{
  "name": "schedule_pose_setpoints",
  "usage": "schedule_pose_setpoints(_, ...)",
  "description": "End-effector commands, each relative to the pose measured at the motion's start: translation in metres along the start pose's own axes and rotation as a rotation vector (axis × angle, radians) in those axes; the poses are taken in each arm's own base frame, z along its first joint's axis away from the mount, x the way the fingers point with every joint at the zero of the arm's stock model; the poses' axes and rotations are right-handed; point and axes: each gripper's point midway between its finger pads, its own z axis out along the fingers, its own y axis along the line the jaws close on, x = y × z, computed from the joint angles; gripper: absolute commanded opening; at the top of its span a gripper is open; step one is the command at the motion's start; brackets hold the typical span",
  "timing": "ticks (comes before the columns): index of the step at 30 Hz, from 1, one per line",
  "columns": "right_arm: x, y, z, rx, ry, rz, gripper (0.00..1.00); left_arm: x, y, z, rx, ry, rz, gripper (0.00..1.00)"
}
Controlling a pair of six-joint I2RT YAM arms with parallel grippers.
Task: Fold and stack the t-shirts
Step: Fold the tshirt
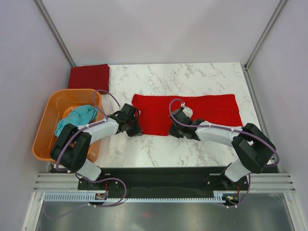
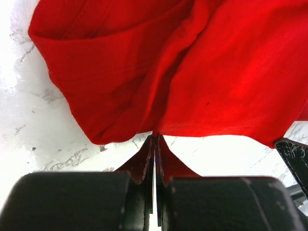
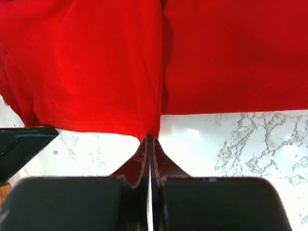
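A bright red t-shirt lies folded into a long band across the middle of the marble table. My left gripper is shut on its near hem at the left end, the cloth pinched at the fingertips. My right gripper is shut on the same near hem about midway, the red cloth pinched in its tips. A darker maroon t-shirt lies folded at the far left corner. The teal t-shirt is bunched in the basket.
An orange plastic basket stands at the table's left edge beside the left arm. The marble table is walled by pale panels on three sides. A black base rail runs along the near edge.
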Motion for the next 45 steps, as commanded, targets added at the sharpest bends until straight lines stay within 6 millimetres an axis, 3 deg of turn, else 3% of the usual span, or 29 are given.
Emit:
schedule_pose_setpoints(1,0.001,0.002,0.0,-0.014,-0.003,-0.017,0.0,-0.015,-0.013,-0.007,0.036,-0.07,-0.001,0.02)
schedule_pose_setpoints(10,-0.01,0.015,-0.018,-0.063,-0.021,-0.053,0.0,-0.01,-0.036,-0.036,0.14,-0.078,-0.025,0.02)
schedule_pose_setpoints(16,-0.01,0.018,-0.024,-0.083,-0.015,-0.059,0.0,0.008,-0.035,-0.051,0.133,-0.047,-0.03,0.02)
schedule_pose_setpoints(24,-0.015,0.019,-0.037,-0.103,-0.034,-0.059,0.0,0.042,-0.025,-0.05,0.118,0.007,-0.046,0.02)
schedule_pose_setpoints(29,-0.014,0.01,-0.04,-0.091,-0.044,-0.077,0.0,0.043,-0.017,-0.048,0.096,-0.006,-0.045,0.02)
schedule_pose_setpoints(38,0.004,-0.008,-0.025,-0.054,0.008,-0.126,0.0,0.049,-0.007,-0.031,0.033,0.037,-0.023,0.02)
schedule_pose_setpoints(45,0.002,-0.003,-0.025,-0.068,0.01,-0.141,0.0,0.041,-0.019,-0.04,0.076,0.013,-0.022,0.02)
